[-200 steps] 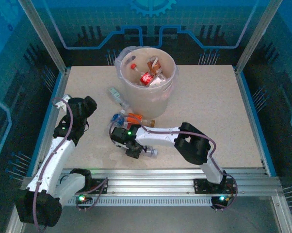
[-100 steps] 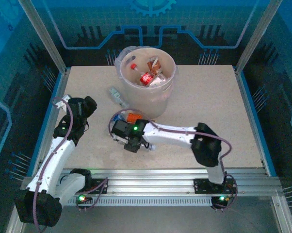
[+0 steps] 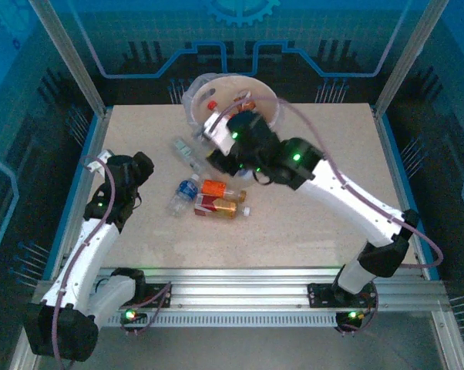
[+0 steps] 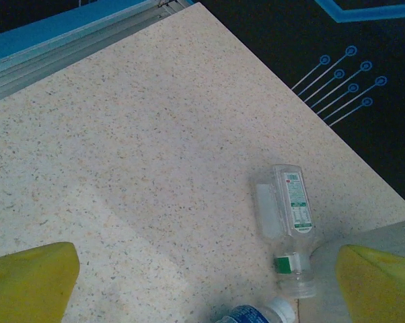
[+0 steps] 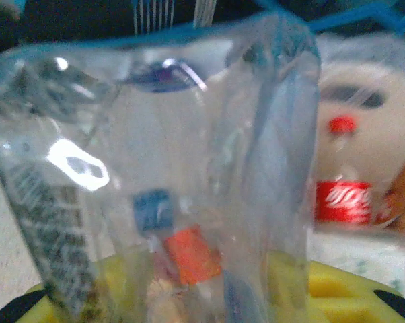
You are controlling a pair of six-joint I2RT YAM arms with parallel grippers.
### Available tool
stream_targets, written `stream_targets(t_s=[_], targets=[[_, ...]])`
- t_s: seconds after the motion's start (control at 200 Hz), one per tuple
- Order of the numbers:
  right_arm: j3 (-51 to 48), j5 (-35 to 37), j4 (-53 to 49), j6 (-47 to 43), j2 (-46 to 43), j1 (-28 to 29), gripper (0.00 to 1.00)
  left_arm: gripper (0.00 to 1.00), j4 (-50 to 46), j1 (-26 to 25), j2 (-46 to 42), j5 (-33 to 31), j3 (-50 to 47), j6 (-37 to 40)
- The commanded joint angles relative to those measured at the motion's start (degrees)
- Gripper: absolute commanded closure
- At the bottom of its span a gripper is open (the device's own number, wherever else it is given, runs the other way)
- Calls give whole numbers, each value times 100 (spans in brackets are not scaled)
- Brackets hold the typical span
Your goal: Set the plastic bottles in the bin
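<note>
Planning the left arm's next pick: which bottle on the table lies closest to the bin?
The clear green-labelled bottle beside the bin; the blue, orange and red ones lie farther from it.

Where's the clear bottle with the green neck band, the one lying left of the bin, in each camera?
Top external: the green-banded bottle lies on the table at the bin's left side.
Left wrist: lower right, cap toward the bottom edge, beside the bin's pale wall.
Right wrist: a blurred clear bottle blocks the near view; the bin is at right.
Shared landmark: the bin.
</note>
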Motion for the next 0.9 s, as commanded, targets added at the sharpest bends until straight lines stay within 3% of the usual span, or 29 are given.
stream_targets(t_s=[0.0,0.32,0.52,0.775,0.895], targets=[[604,-514,342,-139,73,-427,75,1,170,73,-30,165,-52,-69],[2807,-1352,416,124,1692,-1393,75,1,333,67,198,449,-8,-93],[4332,-1672,-289,568,3029,-1722,75,1,407,66,302,655,9,-87],[4034,-1689,-673,1351,3248,-1968,72,1,451,68,419,774,33,-51],[3588,-1705,-701,1486,3069,-1984,66,1,475,66,479,838,64,-53]])
